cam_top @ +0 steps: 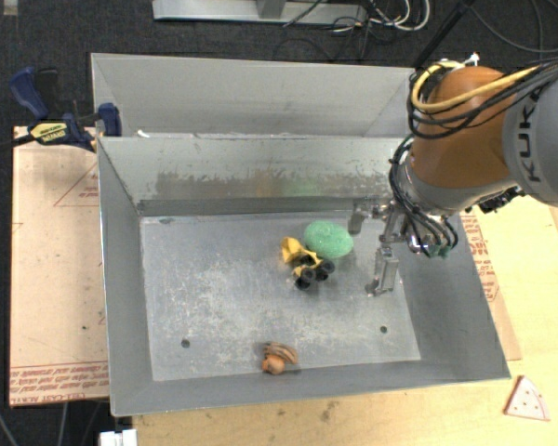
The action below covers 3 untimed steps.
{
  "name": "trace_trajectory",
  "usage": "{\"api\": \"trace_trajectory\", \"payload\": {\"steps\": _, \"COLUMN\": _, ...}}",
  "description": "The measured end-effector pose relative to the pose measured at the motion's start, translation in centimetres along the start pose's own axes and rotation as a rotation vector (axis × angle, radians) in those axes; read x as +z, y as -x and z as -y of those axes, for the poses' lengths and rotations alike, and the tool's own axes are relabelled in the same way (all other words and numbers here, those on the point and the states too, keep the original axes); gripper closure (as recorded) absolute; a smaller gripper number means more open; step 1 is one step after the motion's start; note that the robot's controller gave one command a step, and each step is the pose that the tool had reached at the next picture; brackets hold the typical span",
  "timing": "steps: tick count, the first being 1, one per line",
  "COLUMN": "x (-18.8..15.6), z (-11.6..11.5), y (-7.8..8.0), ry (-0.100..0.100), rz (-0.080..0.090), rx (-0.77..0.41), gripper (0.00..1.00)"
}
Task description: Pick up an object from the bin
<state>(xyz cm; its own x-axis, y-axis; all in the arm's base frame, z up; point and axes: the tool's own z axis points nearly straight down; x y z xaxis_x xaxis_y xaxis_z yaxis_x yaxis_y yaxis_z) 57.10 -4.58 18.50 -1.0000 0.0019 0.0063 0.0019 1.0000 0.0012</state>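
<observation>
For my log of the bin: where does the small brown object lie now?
The small brown object lies alone by the near wall of the bin, at the camera view's lower middle, well below the yellow-and-black toy and green lump.

So there are three loose bits in the bin [205,286]. Near the middle, a bit toward the back wall, sits a green rounded lump [328,240], smooth-looking and kind of egg-shaped, lying flat on the floor. Right up against its lower-left side is a small yellow-and-black thing [305,260]: yellow part on the left, black knobbly bits on the lower right, can't really tell what it is. Well apart from those two, down by the near wall, lies a little brown-and-orange piece [277,359], all on its own.
</observation>
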Motion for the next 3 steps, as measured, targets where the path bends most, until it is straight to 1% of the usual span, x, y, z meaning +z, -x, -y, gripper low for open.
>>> {"api": "trace_trajectory", "payload": {"steps": 1, "x": -0.5, "z": 0.0, "y": 0.1, "ry": -0.001, "rz": 0.007, "rx": -0.001, "gripper": 0.0}}
{"api": "trace_trajectory", "payload": {"steps": 2, "x": 4.2, "z": -1.5, "y": 2.9, "ry": -0.002, "rz": 0.017, "rx": -0.029, "gripper": 0.0}}
{"api": "trace_trajectory", "payload": {"steps": 3, "x": 9.2, "z": -4.2, "y": 2.9, "ry": 0.001, "rz": 0.011, "rx": 0.087, "gripper": 1.0}}
